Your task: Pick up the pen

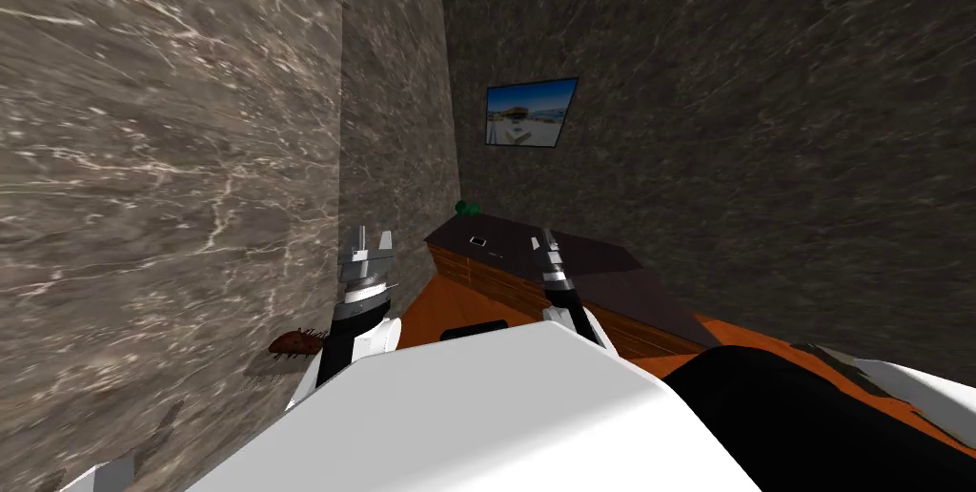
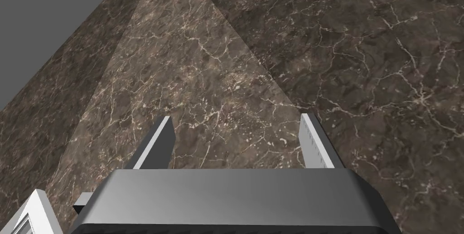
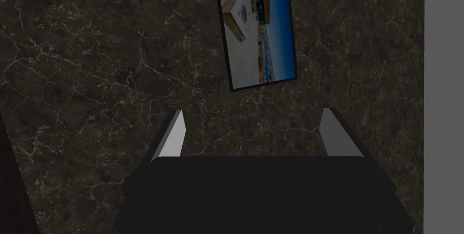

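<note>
The right claw (image 3: 253,112) faces a dark marbled wall (image 3: 90,63) veined in white, its two light grey fingers (image 3: 175,136) spread wide apart. Beyond the fingertips, a black-framed picture (image 3: 258,29) of blue and pale shapes hangs on that wall.

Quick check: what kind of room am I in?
Likely a study or living-room corner: dark marble walls, a long wooden desk against them, and a framed picture hung above it.

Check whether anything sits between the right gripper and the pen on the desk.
Nothing visible does. The right gripper, open, hangs over the dark desk, and the thin white sliver just beside it, probably the pen, lies bare on the top. A flat white item lies apart, out of the path.
</note>
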Robot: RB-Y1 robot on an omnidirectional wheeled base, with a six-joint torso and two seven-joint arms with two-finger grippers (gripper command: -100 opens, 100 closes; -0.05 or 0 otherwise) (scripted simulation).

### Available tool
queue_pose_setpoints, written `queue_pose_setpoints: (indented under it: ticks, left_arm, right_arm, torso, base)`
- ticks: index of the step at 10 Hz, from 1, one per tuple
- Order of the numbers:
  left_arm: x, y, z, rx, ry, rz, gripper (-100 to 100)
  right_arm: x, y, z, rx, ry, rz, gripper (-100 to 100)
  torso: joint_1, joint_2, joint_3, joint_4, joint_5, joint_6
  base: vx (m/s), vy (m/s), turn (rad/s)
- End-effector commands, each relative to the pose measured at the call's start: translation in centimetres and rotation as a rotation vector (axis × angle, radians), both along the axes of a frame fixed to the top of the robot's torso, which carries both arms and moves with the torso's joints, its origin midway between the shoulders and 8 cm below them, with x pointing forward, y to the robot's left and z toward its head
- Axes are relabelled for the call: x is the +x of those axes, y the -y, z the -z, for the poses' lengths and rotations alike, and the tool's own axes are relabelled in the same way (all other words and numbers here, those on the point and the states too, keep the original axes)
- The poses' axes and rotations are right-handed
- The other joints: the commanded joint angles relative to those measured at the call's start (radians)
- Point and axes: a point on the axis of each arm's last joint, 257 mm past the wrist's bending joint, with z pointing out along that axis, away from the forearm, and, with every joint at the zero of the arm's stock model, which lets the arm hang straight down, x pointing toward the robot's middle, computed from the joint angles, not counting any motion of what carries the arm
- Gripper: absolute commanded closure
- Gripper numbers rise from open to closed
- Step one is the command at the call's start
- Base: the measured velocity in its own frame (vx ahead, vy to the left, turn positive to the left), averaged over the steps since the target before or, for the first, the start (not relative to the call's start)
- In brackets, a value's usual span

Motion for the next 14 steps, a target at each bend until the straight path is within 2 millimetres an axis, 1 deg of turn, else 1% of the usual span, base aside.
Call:
queue_pose_setpoints:
  ticks: [1, 3, 4, 6, 7, 8, 10, 11, 12, 13, 14]
  left_arm:
    - [0.0, 0.0, 0.0, 0.0, 0.0, 0.0, 0]
    - [0.0, 0.0, 0.0, 0.0, 0.0, 0.0, 0]
    - [0.0, 0.0, 0.0, 0.0, 0.0, 0.0, 0]
    - [0.0, 0.0, 0.0, 0.0, 0.0, 0.0, 0]
    - [0.0, 0.0, 0.0, 0.0, 0.0, 0.0, 0]
    - [0.0, 0.0, 0.0, 0.0, 0.0, 0.0, 0]
    - [0.0, 0.0, 0.0, 0.0, 0.0, 0.0, 0]
    - [0.0, 0.0, 0.0, 0.0, 0.0, 0.0, 0]
    - [0.0, 0.0, 0.0, 0.0, 0.0, 0.0, 0]
    - [0.0, 0.0, 0.0, 0.0, 0.0, 0.0, 0]
    - [0.0, 0.0, 0.0, 0.0, 0.0, 0.0, 0]
  right_arm:
    - [0.4, -0.2, 3.1, -0.053, -0.086, 0.002, -100]
    - [0.2, 0.2, 7.5, -0.125, -0.199, 0.006, -100]
    - [-0.2, 0.6, 10.5, -0.163, -0.27, 0.009, -100]
    - [-1.5, 1.4, 15.7, -0.247, -0.401, 0.013, -100]
    - [-2.6, 2.1, 19.1, -0.291, -0.482, 0.015, -100]
    - [-2.7, 2.1, 19.4, -0.29, -0.488, 0.016, -100]
    - [-5.4, 3.3, 24.6, -0.385, -0.622, 0.011, -100]
    - [-5.7, 3.5, 25.4, -0.384, -0.639, 0.013, -100]
    - [-7.5, 4.3, 28.2, -0.433, -0.714, 0.008, -100]
    - [-7.6, 4.3, 28.3, -0.433, -0.715, 0.008, -100]
    - [-9.4, 5.0, 30.6, -0.483, -0.779, 0.001, -100]
  torso:
    - [0.0, 0.0, 0.0, 0.0, 0.0, 0.0]
    - [0.001, 0.001, 0.001, 0.0, 0.0, 0.0]
    - [0.002, 0.001, 0.001, 0.0, 0.0, 0.0]
    - [0.002, 0.001, 0.001, 0.0, 0.0, 0.0]
    - [0.002, 0.001, 0.001, 0.0, 0.001, 0.0]
    - [0.002, 0.0, 0.0, 0.0, 0.001, 0.0]
    - [0.0, -0.003, -0.002, 0.0, 0.0, 0.0]
    - [0.001, -0.004, -0.002, -0.001, 0.0, 0.0]
    - [0.0, -0.004, -0.002, -0.001, 0.0, 0.001]
    - [0.0, -0.005, -0.003, -0.001, 0.0, 0.0]
    - [-0.001, -0.005, -0.003, -0.001, 0.0, 0.001]
  base:
    - [-0.121, -0.004, 0.309]
    - [-0.123, 0.029, 0.406]
    - [-0.107, 0.038, 0.393]
    - [-0.114, 0.053, 0.444]
    - [-0.095, 0.061, 0.425]
    - [-0.056, 0.04, 0.263]
    - [-0.043, 0.045, 0.458]
    - [-0.02, 0.033, 0.157]
    - [-0.014, 0.04, 0.327]
    - [-0.01, 0.023, 0.19]
    - [-0.007, 0.036, 0.374]
